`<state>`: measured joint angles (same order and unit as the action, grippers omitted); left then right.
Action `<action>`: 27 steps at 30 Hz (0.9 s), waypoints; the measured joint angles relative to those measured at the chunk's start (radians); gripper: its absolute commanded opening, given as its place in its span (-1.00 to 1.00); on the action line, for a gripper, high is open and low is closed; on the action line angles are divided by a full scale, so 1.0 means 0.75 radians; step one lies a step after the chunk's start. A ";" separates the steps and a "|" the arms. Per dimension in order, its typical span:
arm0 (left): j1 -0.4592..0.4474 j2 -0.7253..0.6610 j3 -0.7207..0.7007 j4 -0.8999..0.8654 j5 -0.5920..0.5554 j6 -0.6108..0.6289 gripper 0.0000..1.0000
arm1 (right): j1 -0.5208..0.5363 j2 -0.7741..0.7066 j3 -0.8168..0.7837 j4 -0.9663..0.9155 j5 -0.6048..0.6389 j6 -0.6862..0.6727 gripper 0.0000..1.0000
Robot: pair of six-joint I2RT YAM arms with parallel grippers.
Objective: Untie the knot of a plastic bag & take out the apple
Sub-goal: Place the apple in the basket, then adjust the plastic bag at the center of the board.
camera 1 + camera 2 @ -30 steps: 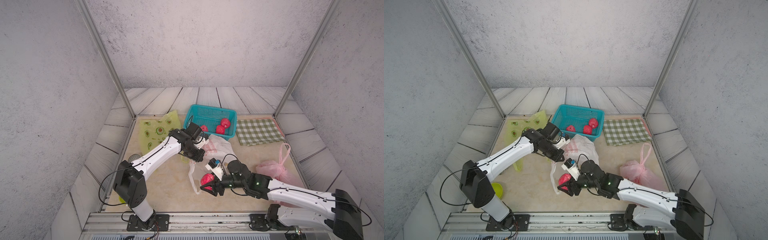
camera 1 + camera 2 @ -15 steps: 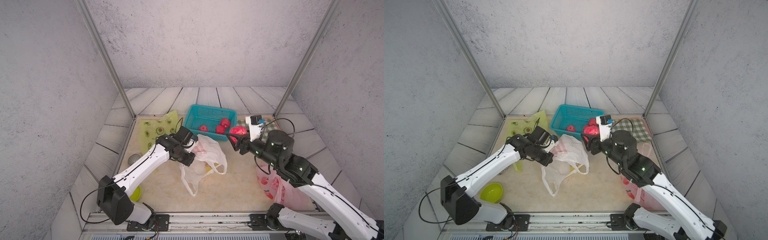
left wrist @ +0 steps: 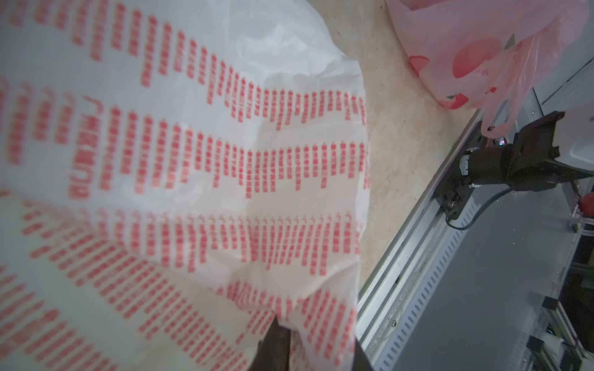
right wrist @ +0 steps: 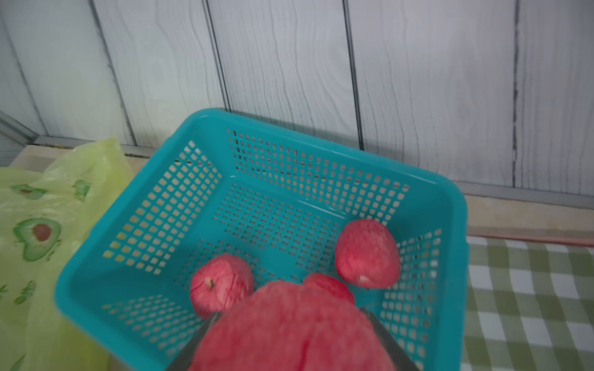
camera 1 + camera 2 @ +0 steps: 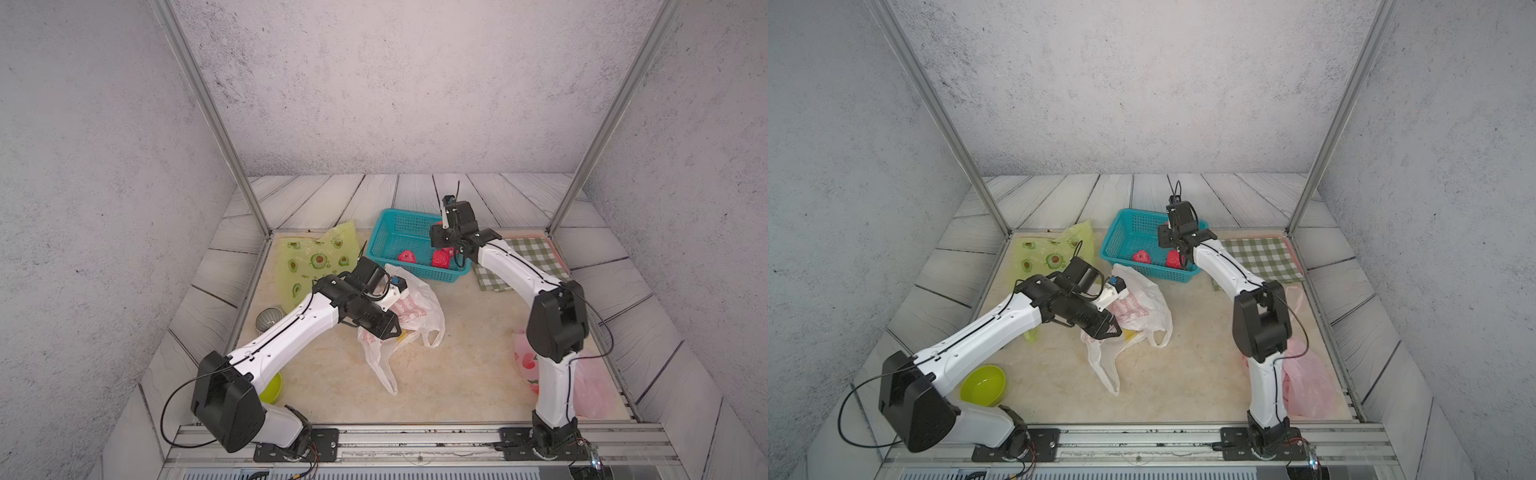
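In both top views the white plastic bag (image 5: 411, 309) lies slumped on the mottled beige worktop (image 5: 469, 374). It is thin, crinkled film printed with rows of red. Its long axis runs from the bunched body near the teal basket (image 5: 392, 226) toward the front rail (image 5: 415, 432), where one flat handle strip trails out and the other handle makes a loop beside it. The left gripper (image 5: 390, 329) holds its dark, wedge-shaped tip above the worktop at the bag's left side. The right gripper (image 5: 439, 237) hangs over the basket's right end. In the left wrist view the film fills most of the picture and drapes over one of the dark fingers (image 3: 276, 343); whether these jaws pinch it I cannot tell. A glossy pink bag (image 3: 466, 48) lies beyond. In the right wrist view the jaws are clamped on the apple (image 4: 289, 331), which is rounded, matt red with pale streaks. It is held above the basket's rigid perforated plastic, and which way its stem points is hidden. Three other apples (image 4: 368, 253) lie on the lattice floor below.
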<state>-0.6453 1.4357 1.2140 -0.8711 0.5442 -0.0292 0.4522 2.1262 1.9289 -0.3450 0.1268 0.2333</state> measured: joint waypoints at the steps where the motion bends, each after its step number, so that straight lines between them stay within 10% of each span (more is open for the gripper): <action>1: 0.000 0.010 -0.006 -0.001 0.023 0.005 -0.51 | -0.001 0.073 0.084 -0.016 0.000 -0.010 -0.04; 7: 0.000 0.061 -0.007 -0.007 0.119 0.034 -0.49 | -0.011 0.388 0.452 -0.136 -0.002 -0.035 0.08; 10: 0.000 0.061 -0.004 -0.013 0.134 0.040 -0.49 | -0.020 0.408 0.450 -0.164 -0.006 -0.035 0.70; 14: 0.000 0.059 -0.001 -0.010 0.133 0.046 -0.21 | -0.032 0.392 0.402 -0.136 -0.032 -0.047 0.99; 27: 0.076 -0.222 0.019 0.125 -0.050 -0.147 -0.11 | -0.013 -0.331 -0.266 0.009 -0.243 0.020 0.52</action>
<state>-0.5880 1.2690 1.2285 -0.7773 0.5068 -0.1394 0.4427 1.8782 1.7298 -0.3386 -0.0555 0.2485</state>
